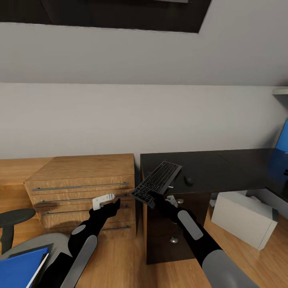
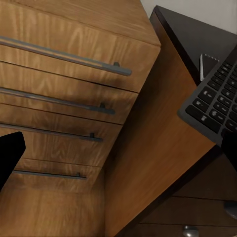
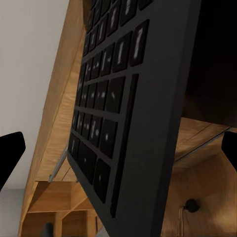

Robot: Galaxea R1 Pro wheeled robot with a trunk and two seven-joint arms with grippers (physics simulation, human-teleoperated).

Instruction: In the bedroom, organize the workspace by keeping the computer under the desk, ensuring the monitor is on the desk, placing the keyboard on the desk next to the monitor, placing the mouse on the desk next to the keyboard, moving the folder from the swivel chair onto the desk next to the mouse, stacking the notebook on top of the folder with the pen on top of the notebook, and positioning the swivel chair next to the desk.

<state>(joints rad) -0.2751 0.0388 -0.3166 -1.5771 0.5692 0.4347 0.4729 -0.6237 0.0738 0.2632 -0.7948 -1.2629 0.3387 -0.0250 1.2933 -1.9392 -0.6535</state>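
Note:
The keyboard (image 1: 157,181) lies slanted over the left front corner of the black desk (image 1: 224,168), its near end past the edge. My right gripper (image 1: 153,197) is at that near end; in the right wrist view its fingers (image 3: 10,154) stand wide apart around the keyboard (image 3: 111,113). Whether the keyboard rests on the desk I cannot tell. The mouse (image 1: 189,180) sits just right of it. The computer (image 1: 244,218) stands under the desk. The folder (image 1: 20,268) lies on the swivel chair (image 1: 36,242). My left gripper (image 1: 105,200) hangs open before the chest. The notebook lies on the desk beside the keyboard. The pen is out of view.
A light-wood drawer chest (image 1: 84,176) stands against the desk's left side, with a narrow gap between them. A black drawer cabinet (image 1: 172,236) fills the desk's left end underneath. What is likely the monitor's blue screen (image 1: 283,140) shows at far right. The sloped ceiling hangs low over the wall.

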